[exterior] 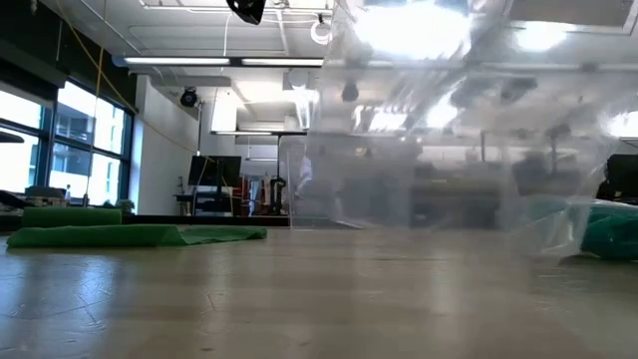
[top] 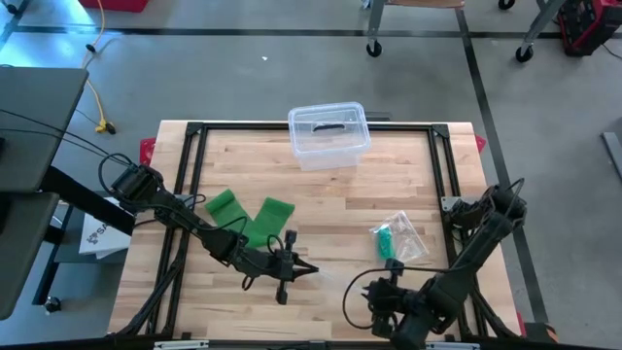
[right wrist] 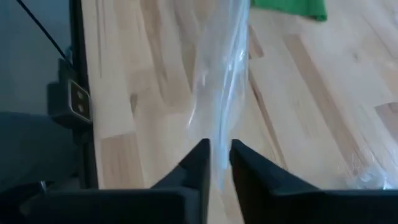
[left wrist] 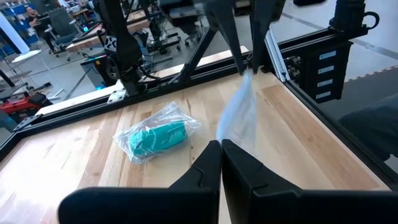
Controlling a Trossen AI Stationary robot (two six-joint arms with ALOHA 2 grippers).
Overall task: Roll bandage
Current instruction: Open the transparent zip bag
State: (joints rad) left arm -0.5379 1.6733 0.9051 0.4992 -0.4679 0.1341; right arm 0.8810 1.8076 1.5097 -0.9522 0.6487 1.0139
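Flat green fabric bandage (top: 248, 218) lies on wooden bench (top: 330, 185), at 11 o'clock from left pincer (top: 309, 270), fingers together. Right pincer (right wrist: 220, 163) slightly apart around clear plastic sheet (right wrist: 221, 74). No legible writing.

- Both arms are showing matte black, jointed links.
- Thin black cables are looping along the left arm (top: 185, 214).
- Dark, wedge-shaped fingers (left wrist: 245, 171) are tapering forward.
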